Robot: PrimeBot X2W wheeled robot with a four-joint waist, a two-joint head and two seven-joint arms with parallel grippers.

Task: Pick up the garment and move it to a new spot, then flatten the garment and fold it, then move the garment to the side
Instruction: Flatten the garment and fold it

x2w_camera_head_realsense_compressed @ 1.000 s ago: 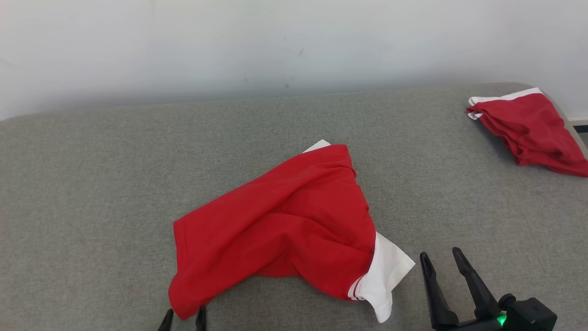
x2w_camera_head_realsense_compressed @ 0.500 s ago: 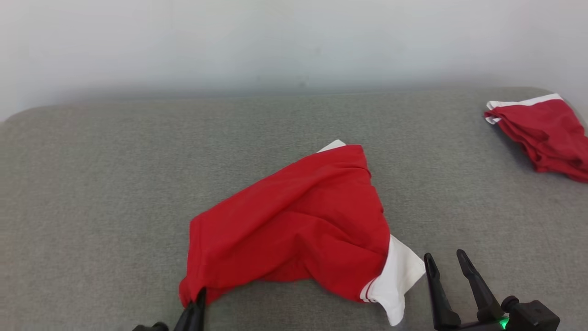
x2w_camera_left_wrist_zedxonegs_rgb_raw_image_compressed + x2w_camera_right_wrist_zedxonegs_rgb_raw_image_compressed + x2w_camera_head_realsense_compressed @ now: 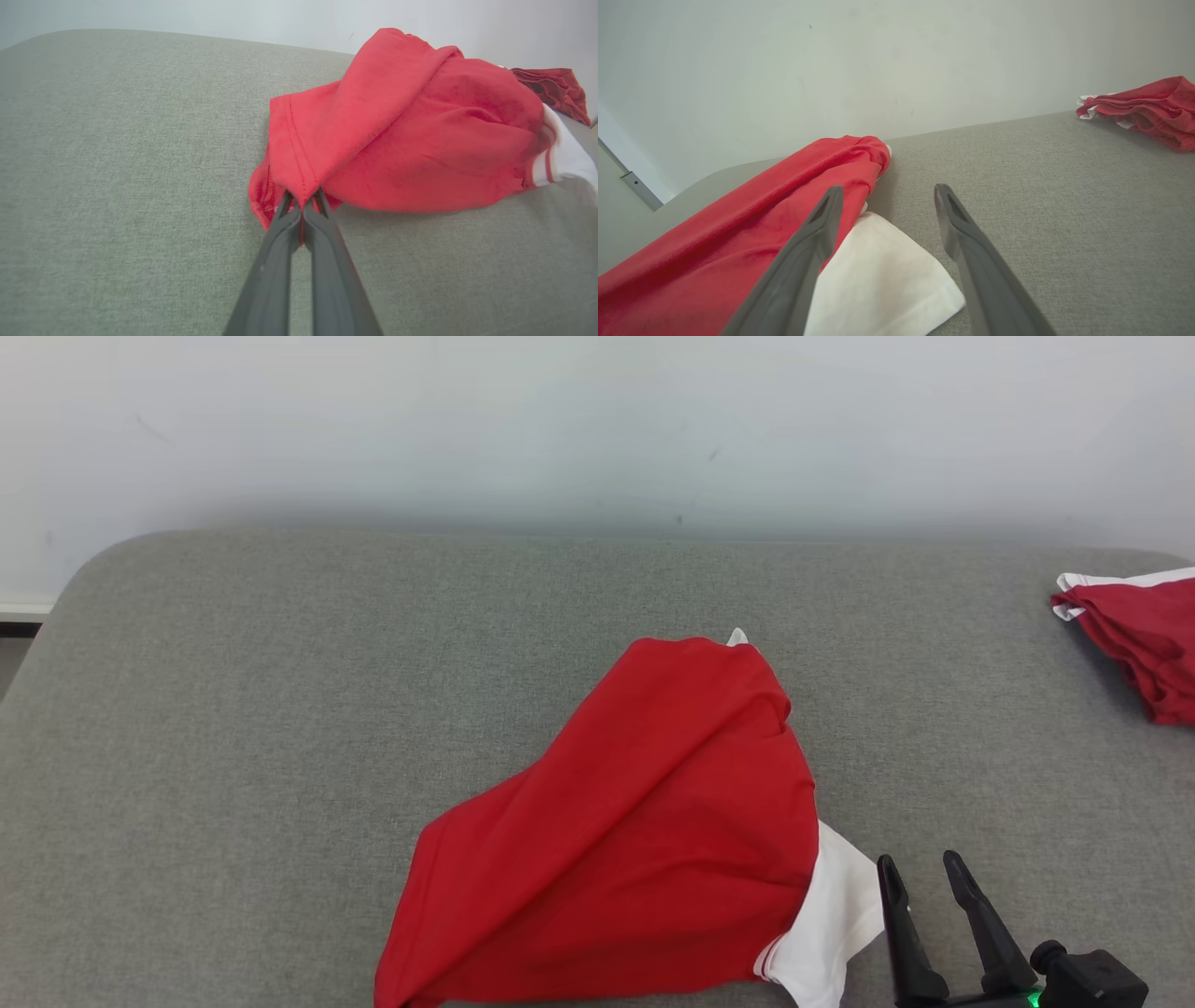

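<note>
Clamps the left tool (image 3: 302, 199) shut on the near hem corner of the crumpled red cotton garment (image 3: 653, 821), laid diagonally away and rightward across the grey upholstered bench (image 3: 233, 709), with its white sleeve (image 3: 831, 919) just beside the wide-open, empty right tool (image 3: 920, 863).

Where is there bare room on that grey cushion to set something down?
Widest: the left half of the cushion, between its rounded left edge and the red shirt. A smaller patch lies between that shirt and the red pile far right. Crowded: near right, around the right gripper.
</note>
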